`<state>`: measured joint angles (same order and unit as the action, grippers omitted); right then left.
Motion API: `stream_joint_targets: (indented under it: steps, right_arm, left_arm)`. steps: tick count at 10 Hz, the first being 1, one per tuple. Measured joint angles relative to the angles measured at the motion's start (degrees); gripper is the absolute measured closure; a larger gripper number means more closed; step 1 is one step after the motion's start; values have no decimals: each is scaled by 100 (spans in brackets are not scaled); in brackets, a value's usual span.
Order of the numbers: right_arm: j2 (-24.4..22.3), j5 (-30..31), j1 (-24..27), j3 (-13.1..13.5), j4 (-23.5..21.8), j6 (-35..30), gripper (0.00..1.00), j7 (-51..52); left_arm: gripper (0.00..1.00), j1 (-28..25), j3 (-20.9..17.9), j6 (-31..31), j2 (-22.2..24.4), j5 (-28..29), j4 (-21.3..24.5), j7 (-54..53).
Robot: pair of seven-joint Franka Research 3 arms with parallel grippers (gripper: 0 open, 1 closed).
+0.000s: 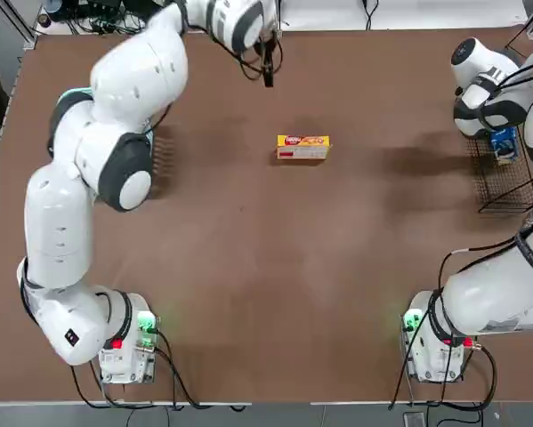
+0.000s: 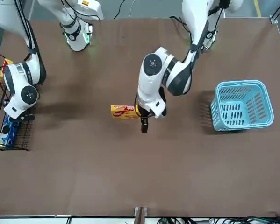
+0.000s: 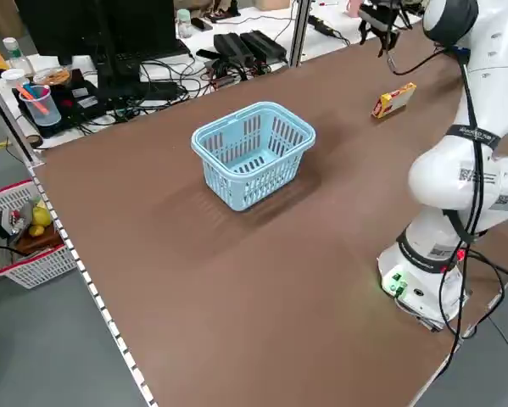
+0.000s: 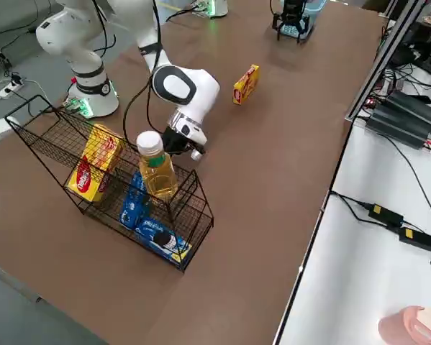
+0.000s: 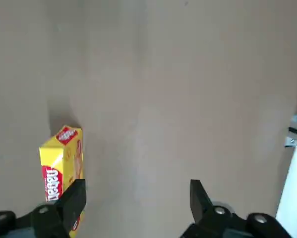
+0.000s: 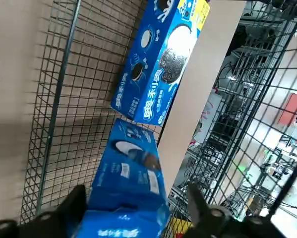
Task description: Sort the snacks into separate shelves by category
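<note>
One yellow-orange snack box (image 1: 302,147) lies on the brown table near the far middle. My left gripper (image 1: 267,69) hangs open just beyond it; in the left wrist view the box (image 5: 61,163) sits beside one finger (image 5: 75,194), with nothing between the jaws. The black wire shelves (image 4: 53,140) stand at the table's right edge and hold yellow boxes (image 4: 93,162) and blue packets (image 4: 132,201). My right gripper (image 6: 134,201) is open inside the rack over two blue packets (image 6: 133,168), one finger clear of them.
A light blue slotted basket (image 2: 240,105) stands on the table's left side. A bottle of amber liquid (image 4: 156,167) stands upright in the rack among the packets. Cables and power bricks (image 4: 391,215) lie on the white bench beyond the far edge.
</note>
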<state>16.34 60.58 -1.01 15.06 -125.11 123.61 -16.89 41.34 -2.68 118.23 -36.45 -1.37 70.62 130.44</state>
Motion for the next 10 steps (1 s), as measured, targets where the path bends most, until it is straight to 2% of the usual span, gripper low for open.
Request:
stream_joint_targets:
  steps: [3, 7, 10]
  right_arm:
    - [-1, 3, 0, -12, -1, 0, 0, -77]
    - [-4, 0, -37, -35, 18, 0, 0, -395]
    - [-29, -455, -313, -82, 208, -223, 0, -499]
  left_arm:
    - [5, -502, -11, -664, 475, 48, 24, -814]
    - [3, -1254, -18, -1278, 744, 171, 41, -1845]
    - [3, -1668, -19, -1648, 965, 253, 59, -2420]
